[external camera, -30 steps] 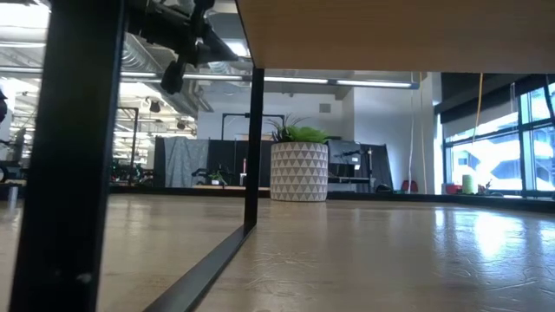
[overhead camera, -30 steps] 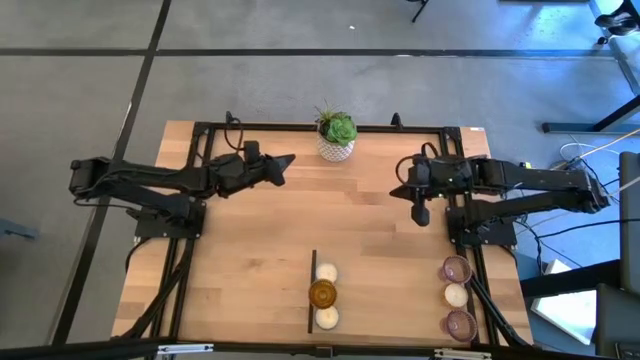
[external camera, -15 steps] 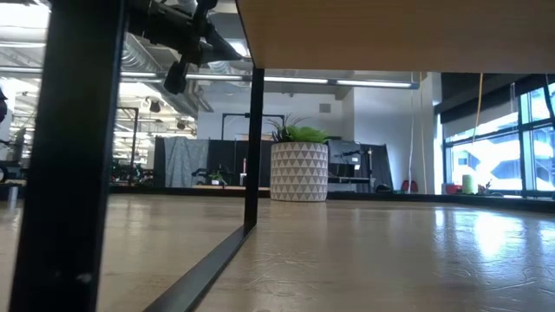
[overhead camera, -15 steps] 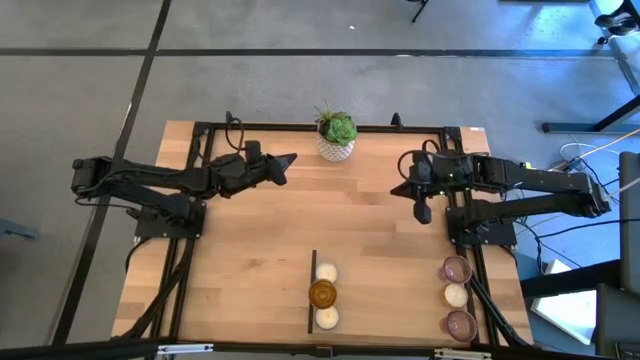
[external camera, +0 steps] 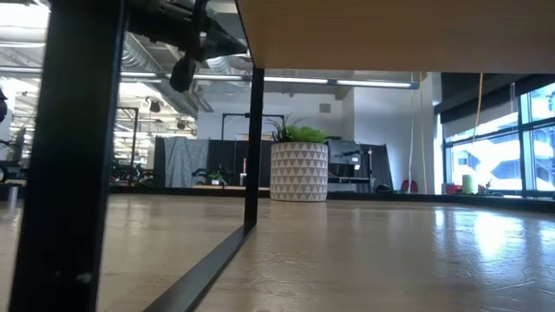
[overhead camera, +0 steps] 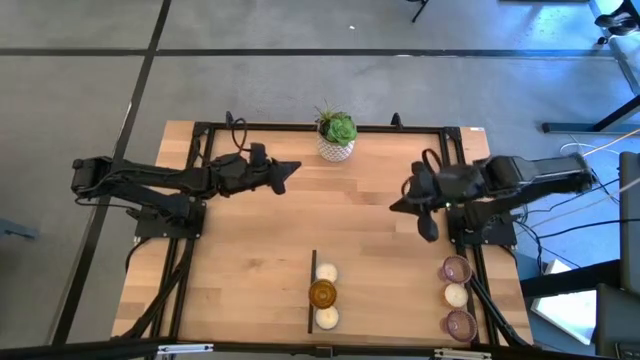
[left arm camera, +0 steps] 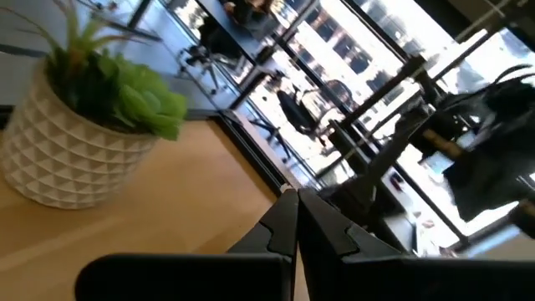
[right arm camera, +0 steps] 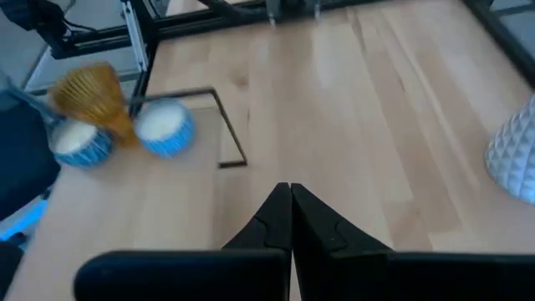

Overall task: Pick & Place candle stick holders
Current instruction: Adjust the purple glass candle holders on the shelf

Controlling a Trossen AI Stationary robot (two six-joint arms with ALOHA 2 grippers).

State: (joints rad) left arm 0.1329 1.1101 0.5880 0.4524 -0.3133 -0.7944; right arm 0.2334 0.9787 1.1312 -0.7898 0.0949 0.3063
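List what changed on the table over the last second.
The right gripper has swung toward the table's near side, closer to the candle holders, its fingers shut and empty. The left gripper stayed near the plant pot, shut. The middle row with the amber holder and the right-edge row did not move.

Pale wood-grain bench (overhead camera: pixel 250 250), one amber candle stick holder (overhead camera: pixel 322 294) between two cream-topped blue holders (overhead camera: pixel 326 272), mauve holders (overhead camera: pixel 456 269) flanking another cream-topped one, white triangle-patterned pot (overhead camera: pixel 336 150), green plant (overhead camera: pixel 337 127), dark arms
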